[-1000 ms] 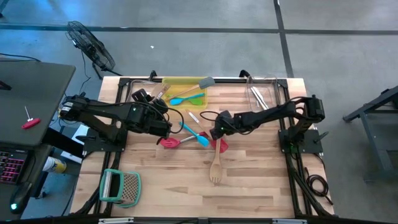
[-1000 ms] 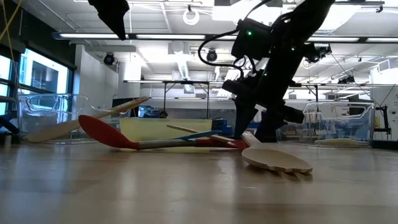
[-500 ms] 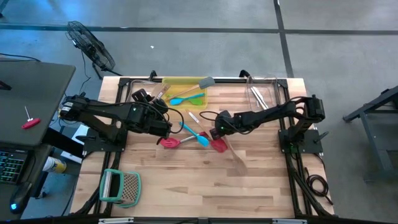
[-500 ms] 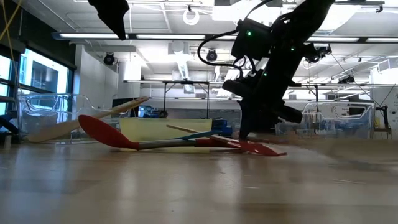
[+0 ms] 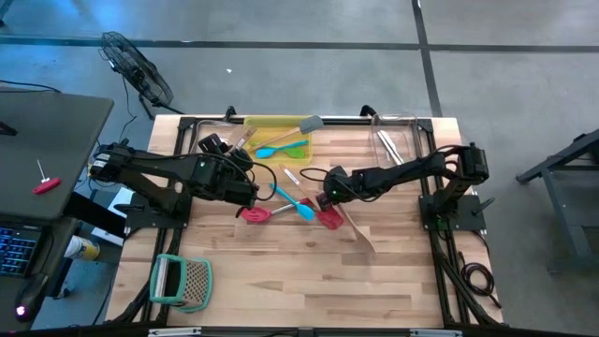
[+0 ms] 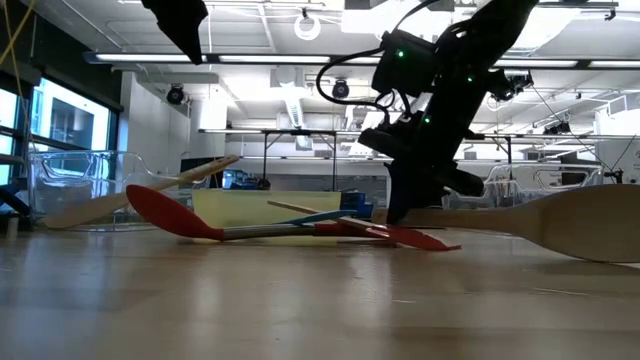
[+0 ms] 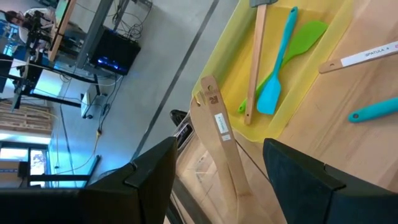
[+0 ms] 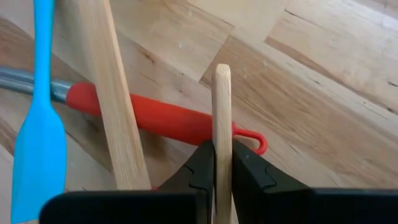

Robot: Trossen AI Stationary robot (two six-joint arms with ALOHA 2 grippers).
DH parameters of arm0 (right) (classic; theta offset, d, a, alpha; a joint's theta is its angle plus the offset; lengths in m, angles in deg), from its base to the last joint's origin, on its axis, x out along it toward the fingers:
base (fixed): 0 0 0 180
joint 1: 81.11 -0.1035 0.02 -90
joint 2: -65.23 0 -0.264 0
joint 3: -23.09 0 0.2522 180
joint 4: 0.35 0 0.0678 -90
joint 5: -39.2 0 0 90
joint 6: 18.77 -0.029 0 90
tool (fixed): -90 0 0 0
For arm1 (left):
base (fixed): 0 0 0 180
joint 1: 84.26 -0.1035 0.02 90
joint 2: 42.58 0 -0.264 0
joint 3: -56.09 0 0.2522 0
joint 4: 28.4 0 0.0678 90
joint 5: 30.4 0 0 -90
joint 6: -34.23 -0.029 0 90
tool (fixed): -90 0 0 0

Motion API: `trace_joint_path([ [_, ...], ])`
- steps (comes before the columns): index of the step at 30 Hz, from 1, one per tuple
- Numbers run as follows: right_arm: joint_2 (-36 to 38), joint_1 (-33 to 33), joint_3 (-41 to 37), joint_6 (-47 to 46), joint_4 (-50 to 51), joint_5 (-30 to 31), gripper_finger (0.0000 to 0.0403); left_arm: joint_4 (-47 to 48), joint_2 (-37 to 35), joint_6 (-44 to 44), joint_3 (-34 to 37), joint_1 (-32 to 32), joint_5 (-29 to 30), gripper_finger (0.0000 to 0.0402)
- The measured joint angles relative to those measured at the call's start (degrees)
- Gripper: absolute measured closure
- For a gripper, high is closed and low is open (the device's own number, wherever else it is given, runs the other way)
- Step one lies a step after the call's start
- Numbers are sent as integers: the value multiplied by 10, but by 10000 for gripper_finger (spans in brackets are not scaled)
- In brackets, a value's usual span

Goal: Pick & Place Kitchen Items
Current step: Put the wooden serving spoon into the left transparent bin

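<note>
Your wooden fork [image 5: 356,228] is running from the red spatula [image 5: 327,217] out toward the table's [image 5: 281,281] near right, its handle end pinched tight in the right gripper [image 5: 328,198], jaws narrow on the wood. Open board is lying beyond the fork head. The left gripper [image 5: 245,180] is waiting wide left of the spatula, holding nothing.
</note>
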Motion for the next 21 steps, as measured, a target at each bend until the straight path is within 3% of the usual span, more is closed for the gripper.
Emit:
trace_joint_path([
  [11,7,-1,0,32,-6,-4,385,0,0,0,0,0,-10,169],
  [21,69,-13,0,71,3,0,385,-1,0,-5,0,0,-13,169],
])
